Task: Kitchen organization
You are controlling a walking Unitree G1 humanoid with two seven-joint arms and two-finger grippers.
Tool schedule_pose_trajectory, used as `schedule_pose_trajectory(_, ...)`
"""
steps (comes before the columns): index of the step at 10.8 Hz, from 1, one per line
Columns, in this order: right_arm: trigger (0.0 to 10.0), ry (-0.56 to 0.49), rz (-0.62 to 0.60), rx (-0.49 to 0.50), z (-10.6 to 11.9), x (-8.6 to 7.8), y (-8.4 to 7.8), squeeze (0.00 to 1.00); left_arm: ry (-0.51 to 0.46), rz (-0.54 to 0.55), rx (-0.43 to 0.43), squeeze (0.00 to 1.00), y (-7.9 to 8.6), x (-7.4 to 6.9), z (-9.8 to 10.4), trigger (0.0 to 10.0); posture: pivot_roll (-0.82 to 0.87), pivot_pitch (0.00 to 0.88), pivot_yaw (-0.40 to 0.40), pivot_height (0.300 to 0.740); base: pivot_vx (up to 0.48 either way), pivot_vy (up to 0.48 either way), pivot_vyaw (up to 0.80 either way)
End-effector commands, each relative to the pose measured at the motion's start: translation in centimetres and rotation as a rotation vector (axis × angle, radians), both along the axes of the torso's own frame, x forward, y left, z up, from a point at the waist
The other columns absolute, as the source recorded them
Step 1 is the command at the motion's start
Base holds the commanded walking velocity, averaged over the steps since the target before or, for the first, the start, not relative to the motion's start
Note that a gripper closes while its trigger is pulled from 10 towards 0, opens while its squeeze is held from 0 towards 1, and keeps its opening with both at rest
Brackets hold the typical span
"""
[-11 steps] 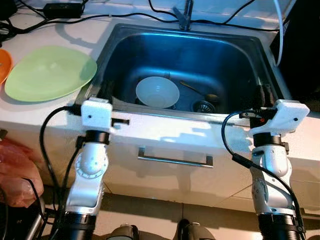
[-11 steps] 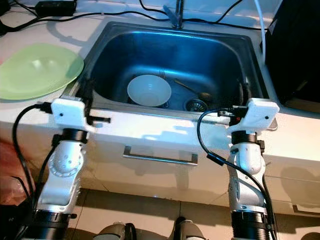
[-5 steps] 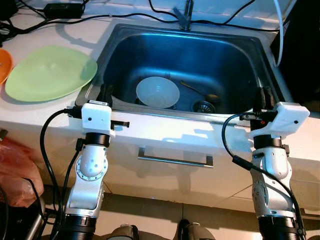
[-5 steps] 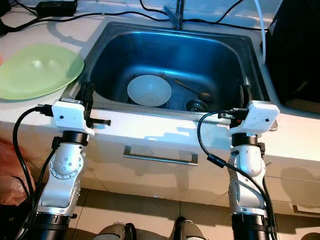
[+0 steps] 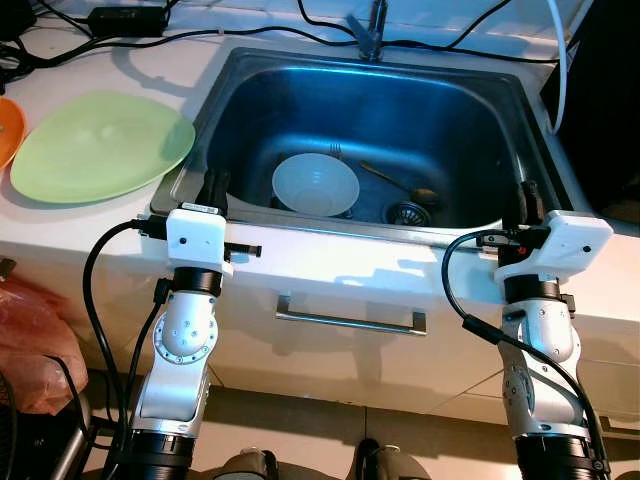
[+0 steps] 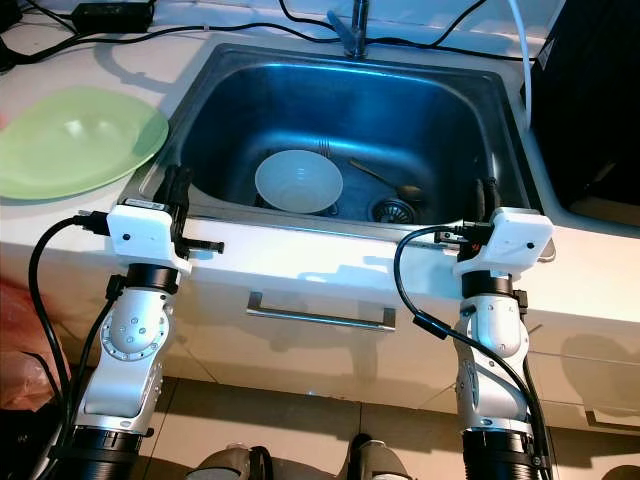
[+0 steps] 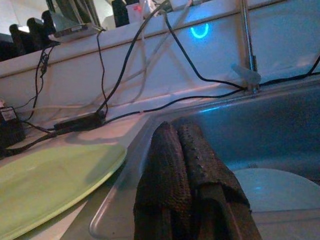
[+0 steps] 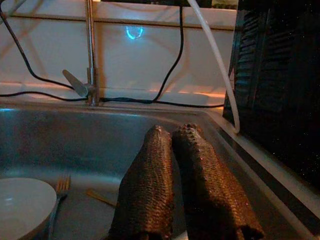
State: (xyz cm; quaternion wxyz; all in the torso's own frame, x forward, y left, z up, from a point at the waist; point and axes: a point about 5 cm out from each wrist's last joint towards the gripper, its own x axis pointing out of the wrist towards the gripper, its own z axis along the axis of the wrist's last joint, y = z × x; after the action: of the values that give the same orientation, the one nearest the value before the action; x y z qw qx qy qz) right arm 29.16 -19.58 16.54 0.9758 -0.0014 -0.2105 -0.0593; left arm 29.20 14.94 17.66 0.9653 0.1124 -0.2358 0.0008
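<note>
Both arms have eased back to the sink's (image 5: 190,140) near rim; left gripper (image 5: 215,186) and right gripper (image 5: 527,201) far from each other, white bowl (image 5: 315,184) untouched

The head views are sharp and quite bright, with bluish light inside the sink (image 5: 470,110) and pale glare on the desk (image 5: 330,255) front. The arms throw soft shadows on the drawer. Both wrist views are dim and grainy; the near tool fingers (image 7: 175,170) look dark, and a blue glow (image 8: 133,32) shines on the wall.
</note>
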Motion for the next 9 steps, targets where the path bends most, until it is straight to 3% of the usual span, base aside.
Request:
schedule_pose_trajectory(1, 10.0, -0.002, -0.003, -0.011, -0.01, -0.05, -0.15, 0.00, 0.024, 0.007, 0.000, 0.00, 0.07, -0.14, -0.68, 10.0, 0.04, 0.157, -0.013, 0.740, 0.000, 0.000, 0.00)
schedule_pose_trajectory(9, 10.0, 0.011, 0.002, -0.015, -0.29, 0.16, -0.12, 0.00, 0.048, 0.001, -0.017, 0.00, -0.27, 0.10, -1.41, 10.0, 0.04, 0.160, -0.016, 0.740, 0.000, 0.000, 0.00)
